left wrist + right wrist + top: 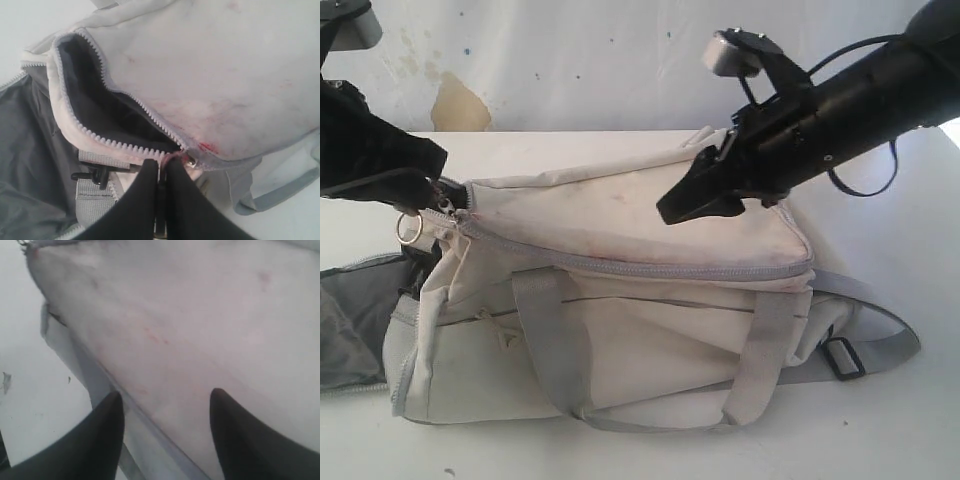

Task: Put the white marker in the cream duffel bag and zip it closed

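The stained cream duffel bag (650,340) is set on the white tabletop (900,420), grey webbing straps (552,350) nearest. Its zipper (620,268) is seen partly open at one end, its pull (190,160) pinched by the closed left tool (160,167). The right tool (688,205) is held wide over the top.

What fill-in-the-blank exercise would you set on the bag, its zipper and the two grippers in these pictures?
1. The left gripper is ____ on the zipper pull.
2. The right gripper hangs above the cream duffel bag with its jaws ____.
3. The bag's zipper is only ____ closed, so the dark lining shows.
Missing words: shut; open; partly.
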